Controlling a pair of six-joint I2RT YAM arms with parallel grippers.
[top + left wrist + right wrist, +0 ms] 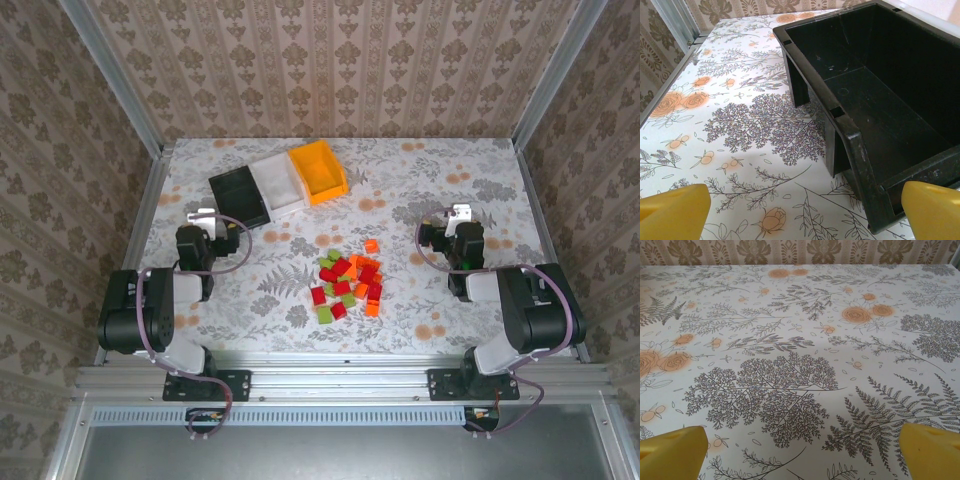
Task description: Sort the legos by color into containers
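Observation:
The legos lie in a loose pile of red, orange and yellow-green blocks on the table's near middle. One orange block sits a little apart behind the pile. The containers stand in a slanted row at the back left: a black bin, a white bin and an orange-yellow bin. My left gripper is open just left of the black bin, which looks empty, and its yellow fingertips hold nothing. My right gripper is open over bare tabletop right of the pile, its fingertips wide apart.
A flower-patterned cloth covers the table, and papered walls with metal posts close it in on three sides. Both arm bases are bolted to the rail at the near edge.

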